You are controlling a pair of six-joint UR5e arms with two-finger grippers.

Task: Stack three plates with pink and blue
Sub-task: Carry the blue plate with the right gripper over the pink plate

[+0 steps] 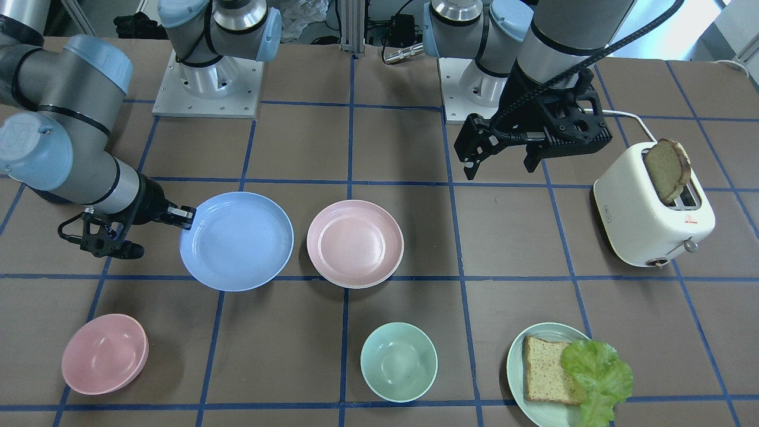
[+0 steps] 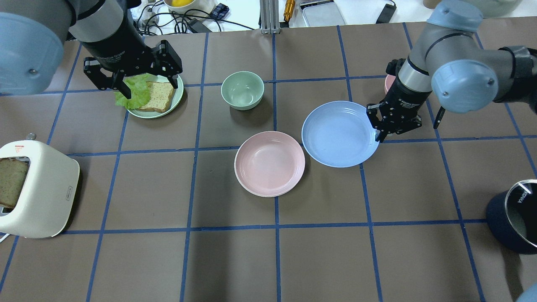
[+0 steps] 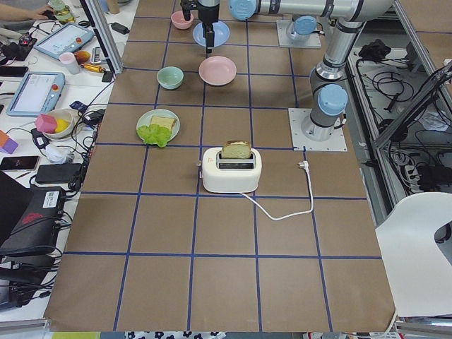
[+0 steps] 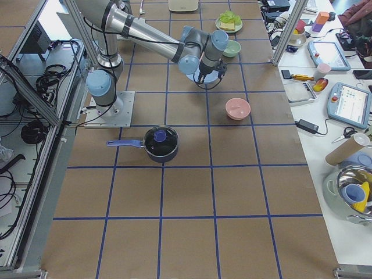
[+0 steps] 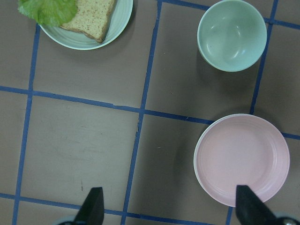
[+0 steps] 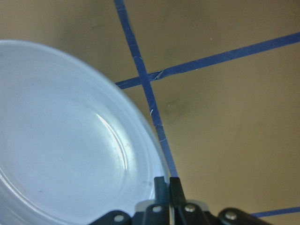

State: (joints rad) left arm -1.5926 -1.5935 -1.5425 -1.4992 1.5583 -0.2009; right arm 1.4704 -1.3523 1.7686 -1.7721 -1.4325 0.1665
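Note:
The light blue plate (image 1: 237, 240) is held at its rim by my right gripper (image 1: 187, 216), which is shut on it. It looks lifted a little off the table, and it also shows in the overhead view (image 2: 337, 133) and the right wrist view (image 6: 61, 140). The pale pink plate (image 1: 354, 242) sits beside it on the table. My left gripper (image 1: 499, 169) is open and empty, hovering apart from the plates; the left wrist view shows its fingertips (image 5: 93, 206).
A mint bowl (image 1: 398, 362) and a pink bowl (image 1: 104, 354) stand near the operators' edge. A pale green plate (image 1: 519, 362) holds bread and lettuce. A white toaster (image 1: 649, 219) with a bread slice stands on the robot's left. A dark lidded pot (image 2: 514, 216) stands on its right.

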